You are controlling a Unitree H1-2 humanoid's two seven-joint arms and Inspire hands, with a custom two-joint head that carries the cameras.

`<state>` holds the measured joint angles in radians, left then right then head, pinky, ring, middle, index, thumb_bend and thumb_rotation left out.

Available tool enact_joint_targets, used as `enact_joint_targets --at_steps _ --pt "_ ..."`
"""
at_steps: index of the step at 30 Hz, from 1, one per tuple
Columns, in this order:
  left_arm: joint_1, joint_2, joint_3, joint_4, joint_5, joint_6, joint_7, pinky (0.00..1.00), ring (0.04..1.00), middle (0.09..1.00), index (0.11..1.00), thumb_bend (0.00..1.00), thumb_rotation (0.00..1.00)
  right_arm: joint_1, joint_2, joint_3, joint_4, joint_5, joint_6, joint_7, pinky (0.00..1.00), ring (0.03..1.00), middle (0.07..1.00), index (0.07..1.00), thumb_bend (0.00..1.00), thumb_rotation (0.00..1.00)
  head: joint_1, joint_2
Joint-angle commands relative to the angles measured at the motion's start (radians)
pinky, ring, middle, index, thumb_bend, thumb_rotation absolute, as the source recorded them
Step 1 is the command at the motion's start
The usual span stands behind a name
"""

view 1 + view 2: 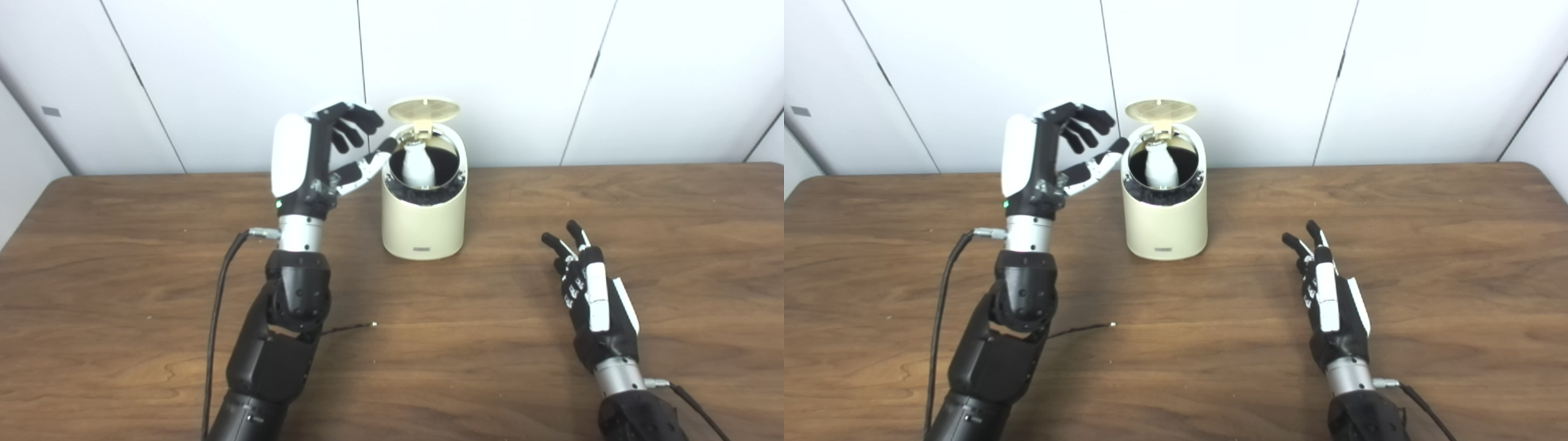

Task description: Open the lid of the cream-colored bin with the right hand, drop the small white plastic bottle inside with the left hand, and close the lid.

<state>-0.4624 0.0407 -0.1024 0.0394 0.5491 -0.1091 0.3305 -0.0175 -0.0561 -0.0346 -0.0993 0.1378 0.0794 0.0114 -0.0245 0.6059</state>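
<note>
Your bottle (418, 164) stands inside the bin (422, 226), lid (424, 110) tipped up at the far rim. Your left hand (318, 156) hovers just left (fingers curled, holding nothing). Your right hand (591, 294) hovers splayed above the table (490, 343), near right.

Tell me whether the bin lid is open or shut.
Open. The lid stands raised behind the mouth of the bin, and the bottle shows inside.
</note>
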Motion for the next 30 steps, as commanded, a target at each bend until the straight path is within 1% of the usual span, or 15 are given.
enact_joint_targets --at_steps 1,3,7,8,9,10,12,15,16,18,19,21,22,27,30 --pt "-0.010 -0.003 0.030 -0.073 -0.053 0.045 -0.040 0.26 0.358 0.511 0.487 0.52 0.06 -0.003 0.002 -0.004 -0.015 0.019 0.033 0.015 1.00 0.989 0.882 0.981 0.62 1.00 -0.002 0.001" --pt "0.014 -0.004 0.060 -0.115 -0.113 0.107 -0.083 0.30 0.408 0.524 0.488 0.52 0.07 -0.003 0.002 -0.010 -0.024 0.029 0.037 0.013 1.00 0.985 0.879 0.974 0.62 0.99 -0.002 0.002" --pt "0.072 0.016 0.103 -0.173 -0.204 0.212 -0.172 0.40 0.487 0.556 0.493 0.50 0.08 -0.006 0.004 -0.021 -0.049 0.046 0.044 0.011 1.00 0.974 0.896 0.972 0.62 0.98 -0.002 0.004" --pt "0.093 0.020 0.112 -0.183 -0.245 0.226 -0.199 0.44 0.523 0.587 0.568 0.51 0.24 -0.009 0.000 -0.020 -0.052 0.042 0.041 0.012 1.00 0.982 0.910 0.975 0.62 0.99 -0.004 0.004" --pt "0.115 0.024 0.119 -0.190 -0.289 0.236 -0.226 0.48 0.557 0.622 0.627 0.48 0.37 -0.014 -0.003 -0.019 -0.054 0.035 0.037 0.012 1.00 0.989 0.922 0.976 0.62 1.00 -0.004 0.004" --pt "0.140 0.022 0.129 -0.195 -0.339 0.241 -0.250 0.50 0.589 0.654 0.664 0.45 0.46 -0.021 -0.006 -0.017 -0.058 0.020 0.036 0.006 1.00 0.992 0.931 0.975 0.63 1.00 -0.005 0.005" --pt "0.188 0.022 0.134 -0.198 -0.395 0.237 -0.280 0.58 0.658 0.727 0.737 0.44 0.62 -0.042 -0.009 -0.017 -0.070 -0.012 0.040 -0.011 1.00 0.987 0.940 0.960 0.64 1.00 -0.005 0.005" --pt "0.244 0.024 0.122 -0.215 -0.419 0.259 -0.311 0.70 0.768 0.834 0.835 0.46 0.80 -0.079 -0.012 -0.025 -0.087 -0.027 0.067 -0.021 1.00 0.999 0.953 0.950 0.70 0.99 -0.005 0.006" --pt "0.264 0.022 0.121 -0.215 -0.443 0.270 -0.328 0.72 0.783 0.849 0.849 0.47 0.83 -0.099 -0.022 -0.023 -0.087 -0.042 0.072 -0.020 1.00 1.000 0.956 0.950 0.70 0.99 -0.007 0.006" --pt "0.289 0.019 0.118 -0.212 -0.476 0.283 -0.350 0.86 0.893 0.934 0.940 0.49 0.91 -0.127 -0.038 -0.019 -0.087 -0.066 0.076 -0.017 1.00 1.000 0.969 0.954 0.72 1.00 -0.010 0.006" --pt "0.306 0.015 0.119 -0.203 -0.508 0.289 -0.369 0.88 0.910 0.947 0.954 0.49 0.93 -0.149 -0.052 -0.012 -0.087 -0.090 0.078 -0.015 1.00 1.000 0.970 0.954 0.72 1.00 -0.014 0.005" --pt "0.332 0.010 0.116 -0.188 -0.545 0.288 -0.390 0.98 0.982 0.989 0.991 0.50 0.99 -0.184 -0.073 -0.002 -0.085 -0.117 0.079 -0.007 1.00 1.000 0.967 0.949 0.75 1.00 -0.015 0.003" --pt "0.343 0.007 0.114 -0.182 -0.554 0.282 -0.395 0.99 0.991 0.995 0.996 0.50 0.99 -0.198 -0.080 0.002 -0.084 -0.126 0.079 -0.005 1.00 1.000 0.966 0.948 0.76 1.00 -0.017 0.002" --pt "0.392 -0.014 0.105 -0.147 -0.566 0.229 -0.390 1.00 1.000 1.000 1.000 0.51 1.00 -0.281 -0.116 0.025 -0.086 -0.163 0.085 0.018 1.00 1.000 0.960 0.928 0.72 0.99 -0.027 0.002" --pt "0.410 -0.026 0.108 -0.124 -0.575 0.196 -0.382 1.00 1.000 1.000 1.000 0.51 1.00 -0.342 -0.132 0.042 -0.098 -0.191 0.126 0.032 1.00 1.000 0.972 0.929 0.69 1.00 -0.031 0.001"
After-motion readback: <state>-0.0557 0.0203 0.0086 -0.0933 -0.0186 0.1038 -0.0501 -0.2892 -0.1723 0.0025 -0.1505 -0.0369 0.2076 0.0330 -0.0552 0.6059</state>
